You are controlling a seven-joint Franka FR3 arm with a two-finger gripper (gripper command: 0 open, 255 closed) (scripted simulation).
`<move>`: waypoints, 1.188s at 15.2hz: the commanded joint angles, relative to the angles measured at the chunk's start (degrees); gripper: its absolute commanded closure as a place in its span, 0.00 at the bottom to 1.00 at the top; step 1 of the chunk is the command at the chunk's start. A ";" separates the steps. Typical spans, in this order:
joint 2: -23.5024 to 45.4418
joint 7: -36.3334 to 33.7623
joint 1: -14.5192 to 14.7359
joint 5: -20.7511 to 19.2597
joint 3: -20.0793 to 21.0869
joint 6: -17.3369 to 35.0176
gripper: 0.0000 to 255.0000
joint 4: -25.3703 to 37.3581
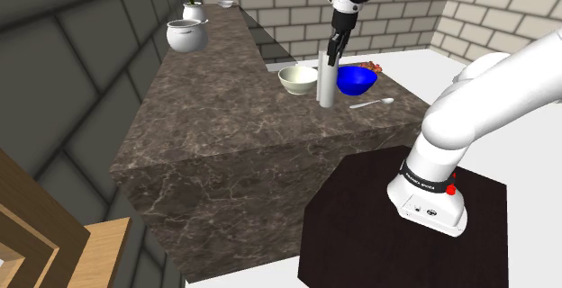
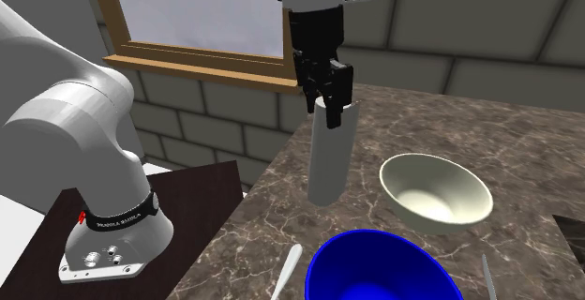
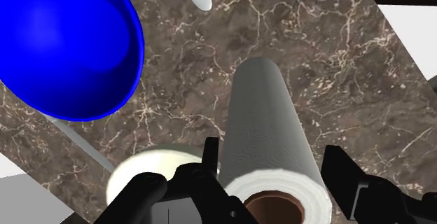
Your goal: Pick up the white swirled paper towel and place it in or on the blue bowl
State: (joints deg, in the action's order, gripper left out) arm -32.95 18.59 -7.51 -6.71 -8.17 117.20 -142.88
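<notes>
A white paper towel roll (image 1: 327,84) (image 2: 330,157) (image 3: 269,110) stands upright on the dark marble counter (image 1: 234,124), between a cream bowl and the blue bowl (image 1: 355,79) (image 2: 375,268) (image 3: 63,47). My black gripper (image 1: 333,57) (image 2: 325,97) (image 3: 273,166) comes down over the roll's top end, one finger on each side, and both fingers are still open around it. The roll's brown core shows between the fingers in the wrist view. Its bottom end looks to be at the counter surface. The blue bowl holds nothing.
A cream bowl (image 1: 297,79) (image 2: 436,190) sits close beside the roll. A pale spoon (image 1: 371,103) (image 2: 286,270) lies near the blue bowl, a reddish item (image 1: 371,67) behind it. A white pot (image 1: 186,34) and a potted plant (image 1: 194,7) stand at the counter's far end.
</notes>
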 commanded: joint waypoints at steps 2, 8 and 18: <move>-0.33 0.08 0.07 0.17 0.18 -2.55 1.00 2.20; -0.67 0.26 0.20 0.46 0.48 -7.26 1.00 6.57; -0.18 0.59 0.42 0.92 0.89 -14.83 1.00 14.63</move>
State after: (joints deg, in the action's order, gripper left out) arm -33.24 19.15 -7.11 -5.83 -7.33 103.15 -129.11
